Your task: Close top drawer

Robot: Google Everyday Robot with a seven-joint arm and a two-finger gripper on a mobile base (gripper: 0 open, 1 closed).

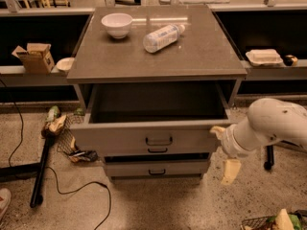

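The top drawer (120, 137) of the grey cabinet stands pulled out, its empty inside showing. A small dark bar handle (159, 141) sits at the centre of its flat grey front. My gripper (224, 151), on the white arm coming in from the right, is at the right end of the drawer front. It is open and holds nothing. Its upper pale finger (218, 130) touches the front panel's right edge. The lower finger (230, 171) hangs below, beside the lower drawers.
A white bowl (117, 24) and a lying plastic bottle (162, 36) are on the cabinet top (201, 56). Two more grey drawer fronts (156, 169) are below. A wire basket with litter (67, 138) and cables (72, 190) lie on the floor at left. Shelves run on both sides.
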